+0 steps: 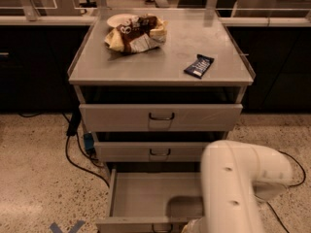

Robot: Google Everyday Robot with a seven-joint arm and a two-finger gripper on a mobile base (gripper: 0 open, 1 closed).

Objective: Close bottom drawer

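Bottom drawer (146, 198) pulled well out of the cart (160, 64), under the middle drawer (131, 152). Its front runs left-right along the frame's lower edge, handle (163, 227) at centre. The arm (233, 188) hangs over the drawer's right half. The gripper is hidden below it, near the front; grip state cannot be told. The closing push would go straight back into the cart.

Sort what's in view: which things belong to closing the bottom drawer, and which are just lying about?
Job: bottom drawer, pulled out; robot arm in front of it; gripper out of view past the arm.
Lying about: snack bar, snack bags, plate, floor cables.
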